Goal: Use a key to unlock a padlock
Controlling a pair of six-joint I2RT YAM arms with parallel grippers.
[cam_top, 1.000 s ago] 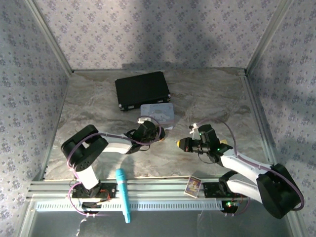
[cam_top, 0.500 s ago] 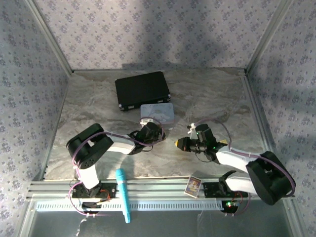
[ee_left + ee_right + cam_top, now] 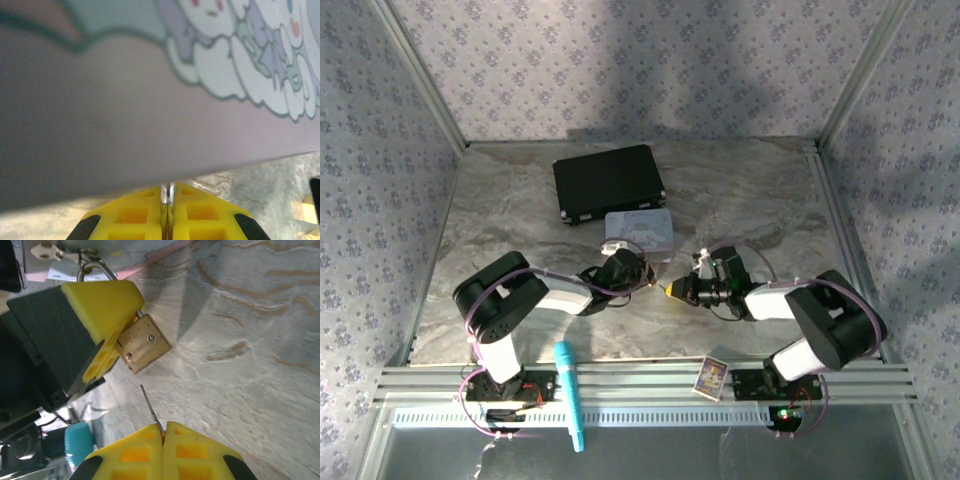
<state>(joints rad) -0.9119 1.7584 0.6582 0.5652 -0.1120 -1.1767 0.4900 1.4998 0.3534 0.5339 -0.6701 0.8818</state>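
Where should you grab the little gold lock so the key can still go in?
Pinch the lock by the flat faces of its upper body, coming in from the loop end. Those faces are flat and wide, so the pads sit well, and the bottom end stays bare for the key. The left pincer holds it by the loop instead. The keyhole itself cannot be seen.

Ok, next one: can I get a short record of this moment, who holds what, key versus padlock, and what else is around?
left gripper: jaws shut on the padlock, close by the tin box
right gripper: jaws shut on the key, blade pointing toward the padlock
key and padlock: apart, key not yet inserted
lock state: cannot tell
also in scene: black case, teal marker, small box
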